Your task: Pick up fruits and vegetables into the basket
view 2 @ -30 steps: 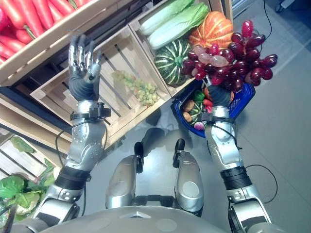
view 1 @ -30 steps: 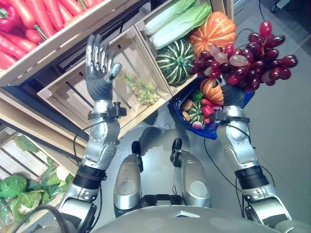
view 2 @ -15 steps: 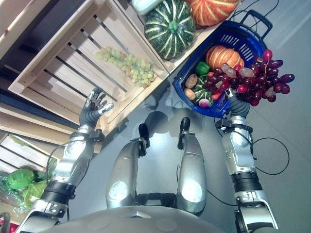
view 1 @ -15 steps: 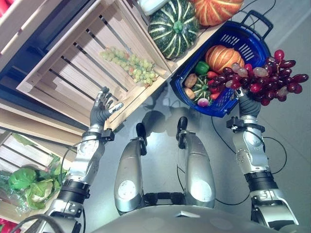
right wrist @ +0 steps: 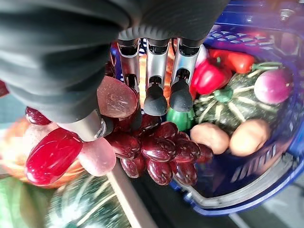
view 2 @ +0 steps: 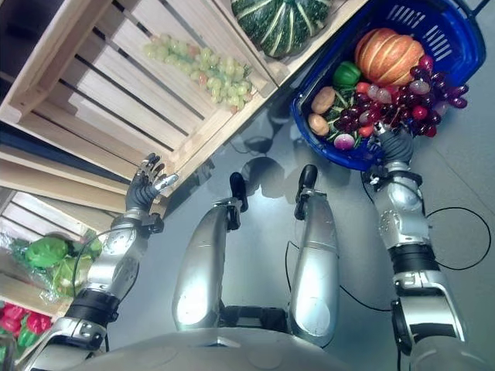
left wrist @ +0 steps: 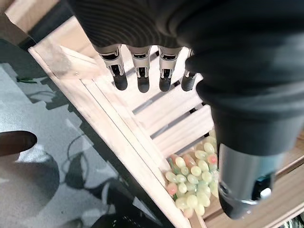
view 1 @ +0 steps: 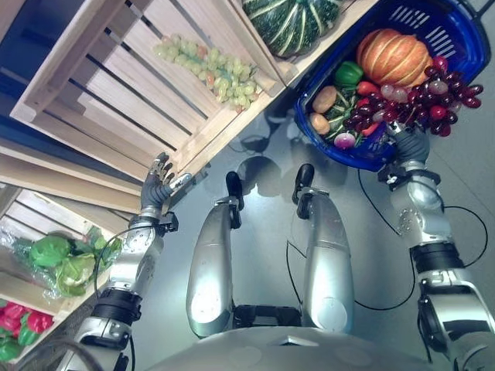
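My right hand (view 1: pixel 408 145) is shut on a bunch of dark red grapes (view 1: pixel 421 97) and holds it just above the blue basket (view 1: pixel 461 29). In the right wrist view the fingers (right wrist: pixel 154 90) and thumb curl round the red grapes (right wrist: pixel 161 147) over the basket's contents. In the basket lie an orange pumpkin (view 1: pixel 394 56), a green pepper, potatoes, a small striped squash and a purple turnip. My left hand (view 1: pixel 157 189) hangs open in front of the wooden crate (view 1: pixel 224 127). Its straight fingers (left wrist: pixel 140 71) hold nothing. A bunch of green grapes (view 1: pixel 213 69) lies in that crate.
A big green striped squash (view 1: pixel 290 23) sits in the neighbouring crate beside the basket. Lower shelves at the left hold bagged green lettuce (view 1: pixel 62 259) and red peppers (view 1: pixel 15 328). Grey floor lies below the crates.
The camera has tilted down. My right hand has lowered the red grapes from beside the basket to just over it. My left hand has dropped from the crate to its front edge.
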### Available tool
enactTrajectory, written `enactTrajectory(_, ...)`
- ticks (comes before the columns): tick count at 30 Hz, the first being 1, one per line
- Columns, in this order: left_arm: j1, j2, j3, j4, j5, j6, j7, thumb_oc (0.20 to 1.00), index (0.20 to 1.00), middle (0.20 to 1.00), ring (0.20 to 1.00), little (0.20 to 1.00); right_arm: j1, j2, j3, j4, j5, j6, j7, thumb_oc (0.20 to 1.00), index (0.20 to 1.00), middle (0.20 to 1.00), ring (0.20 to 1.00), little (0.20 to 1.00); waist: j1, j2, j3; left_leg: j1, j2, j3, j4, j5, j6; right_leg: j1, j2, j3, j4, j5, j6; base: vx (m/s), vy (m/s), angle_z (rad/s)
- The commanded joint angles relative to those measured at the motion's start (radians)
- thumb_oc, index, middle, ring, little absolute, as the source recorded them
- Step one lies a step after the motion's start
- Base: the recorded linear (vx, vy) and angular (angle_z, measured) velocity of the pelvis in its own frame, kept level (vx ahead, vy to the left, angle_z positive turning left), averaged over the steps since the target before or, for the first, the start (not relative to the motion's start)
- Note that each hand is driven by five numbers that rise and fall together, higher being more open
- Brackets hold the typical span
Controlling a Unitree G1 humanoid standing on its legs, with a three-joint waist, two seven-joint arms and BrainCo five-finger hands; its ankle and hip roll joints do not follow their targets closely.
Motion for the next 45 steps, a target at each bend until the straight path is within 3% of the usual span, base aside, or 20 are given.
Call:
enactTrajectory(1,0.023,0.044,0.021,-0.058,-0.045,-0.053,-0.010,1.000,1.000,1.000,1.000,1.000,-0.054,-0.117,-0.053,0.054,0.045,0.041,0.020,0.200,0.200,0.200,0.200,0.200,0.003,0.081,-0.056,-0.056,-0.025,0.043,0.005,-0.025,0.063,-0.019,0.006,-0.035,0.110,-0.102,0.066,-0.03,-0.098,0.10)
enactTrajectory(11,0.030,0.091,0.006,-0.116,-0.052,-0.098,0.007,1.000,1.000,1.000,1.000,1.000,-0.186,-0.222,-0.053,0.277,0.230,0.166,0.056,0.200,0.200,0.200,0.200,0.200,0.043,0.126,-0.056,-0.211,-0.033,0.006,0.048,-0.019,0.072,-0.186,-0.011,-0.029,0.198,-0.119,0.052,-0.01,-0.099,0.11)
enactTrajectory(19,0.031,0.114,0.015,-0.154,-0.037,-0.169,0.004,1.000,1.000,1.000,1.000,1.000,-0.204,-0.204,-0.049,0.367,0.330,0.216,0.081,0.200,0.200,0.200,0.200,0.200,0.056,0.142,-0.056,-0.309,-0.045,-0.024,0.106,-0.033,0.083,-0.278,-0.010,-0.012,0.265,-0.135,0.040,0.01,-0.067,0.09)
enactTrajectory(22,0.016,0.121,0.016,-0.163,-0.011,-0.178,0.015,1.000,1.000,1.000,1.000,1.000,-0.210,-0.188,-0.048,0.400,0.359,0.224,0.077,0.200,0.200,0.200,0.200,0.200,0.061,0.142,-0.056,-0.326,-0.049,-0.031,0.112,-0.034,0.087,-0.290,-0.007,-0.013,0.267,-0.134,0.041,-0.01,-0.066,0.05)
enactTrajectory(24,0.005,0.132,0.010,-0.164,0.018,-0.152,-0.012,1.000,1.000,1.000,1.000,1.000,-0.211,-0.181,-0.050,0.425,0.357,0.228,0.057,0.200,0.200,0.200,0.200,0.200,0.062,0.142,-0.056,-0.338,-0.052,-0.036,0.121,-0.037,0.089,-0.299,-0.006,-0.014,0.271,-0.131,0.042,-0.02,-0.054,0.04)
enactTrajectory(25,0.001,0.138,0.006,-0.166,0.032,-0.160,-0.010,1.000,1.000,1.000,1.000,1.000,-0.210,-0.180,-0.052,0.436,0.362,0.225,0.021,0.633,0.633,0.633,0.633,0.633,0.061,0.142,-0.056,-0.342,-0.052,-0.038,0.124,-0.037,0.089,-0.301,-0.005,-0.014,0.271,-0.128,0.043,-0.02,-0.038,0.04)
enactTrajectory(26,-0.003,0.142,0.000,-0.170,0.057,-0.167,-0.003,1.000,1.000,1.000,1.000,1.000,-0.212,-0.178,-0.053,0.441,0.377,0.223,0.012,1.000,1.000,1.000,1.000,1.000,0.061,0.142,-0.056,-0.344,-0.051,-0.038,0.127,-0.037,0.090,-0.302,-0.003,-0.013,0.270,-0.125,0.044,-0.02,-0.024,0.04)
enactTrajectory(33,-0.030,0.177,-0.005,-0.181,0.171,-0.231,0.075,1.000,1.000,1.000,1.000,1.000,-0.199,-0.156,-0.056,0.467,0.327,0.188,0.019,1.000,1.000,1.000,1.000,1.000,0.057,0.137,-0.056,-0.313,-0.052,-0.040,0.117,-0.036,0.088,-0.266,0.006,-0.016,0.245,-0.118,0.048,-0.01,0.001,0.01)
enactTrajectory(36,-0.059,0.217,-0.012,-0.184,0.493,-0.252,0.302,1.000,1.000,1.000,1.000,1.000,-0.169,-0.132,-0.030,0.457,0.201,0.157,-0.034,1.000,1.000,1.000,1.000,1.000,0.049,0.125,-0.056,-0.276,-0.051,-0.033,0.091,-0.028,0.084,-0.227,0.018,-0.019,0.207,-0.106,0.051,-0.04,0.040,0.00)
enactTrajectory(39,-0.098,0.266,-0.022,-0.195,0.744,-0.197,0.467,1.000,1.000,1.000,1.000,1.000,-0.140,-0.112,0.000,0.433,0.096,0.125,-0.119,1.000,1.000,1.000,1.000,1.000,0.038,0.111,-0.056,-0.232,-0.047,-0.025,0.067,-0.024,0.080,-0.184,0.029,-0.021,0.173,-0.097,0.055,-0.04,0.075,-0.06)
enactTrajectory(40,-0.122,0.292,-0.032,-0.201,0.890,-0.157,0.555,1.000,1.000,1.000,1.000,1.000,-0.113,-0.108,0.029,0.397,-0.038,0.117,-0.261,1.000,1.000,1.000,1.000,1.000,0.027,0.102,-0.056,-0.206,-0.044,-0.017,0.054,-0.022,0.076,-0.158,0.035,-0.019,0.150,-0.091,0.060,-0.04,0.115,-0.09)
enactTrajectory(45,-0.172,0.337,-0.052,-0.226,1.126,-0.012,0.653,1.000,1.000,1.000,1.000,1.000,0.002,-0.082,0.081,0.220,-0.284,0.128,-0.479,1.000,1.000,1.000,1.000,1.000,-0.023,0.082,-0.056,-0.137,-0.038,0.007,0.022,-0.022,0.066,-0.097,0.055,0.000,0.099,-0.079,0.071,-0.01,0.155,-0.16)
